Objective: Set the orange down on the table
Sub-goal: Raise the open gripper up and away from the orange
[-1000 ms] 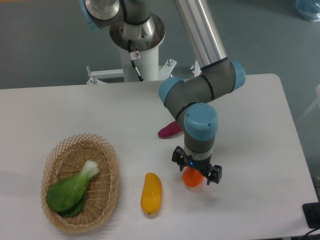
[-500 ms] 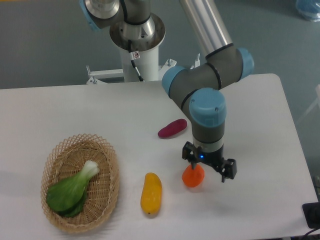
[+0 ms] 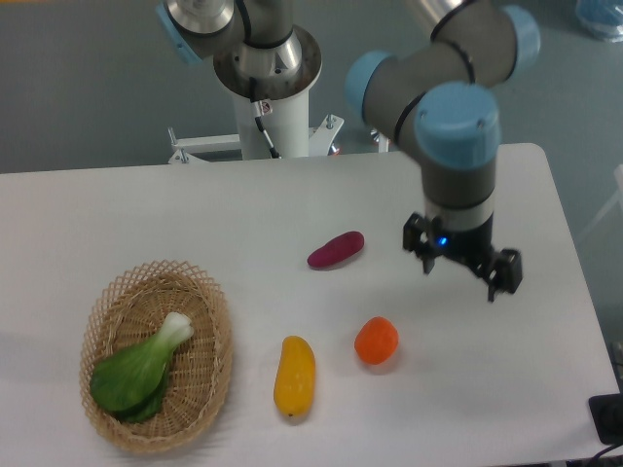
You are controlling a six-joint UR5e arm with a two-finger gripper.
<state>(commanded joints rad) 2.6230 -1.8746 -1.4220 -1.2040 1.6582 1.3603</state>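
The orange (image 3: 376, 341), small, round and bright orange-red, lies by itself on the white table (image 3: 195, 219), right of centre near the front. My gripper (image 3: 463, 275) hangs above the table up and to the right of the orange, well clear of it. Its two dark fingers (image 3: 504, 274) stand apart with nothing between them.
A yellow-orange oval fruit (image 3: 294, 376) lies left of the orange. A purple sweet potato (image 3: 335, 249) lies behind it. A wicker basket (image 3: 136, 292) at the front left holds a green bok choy (image 3: 139, 370). The arm's base (image 3: 263, 83) stands behind the table.
The gripper has let go of the orange, risen and moved right and back. The orange stays on the table where it was set.
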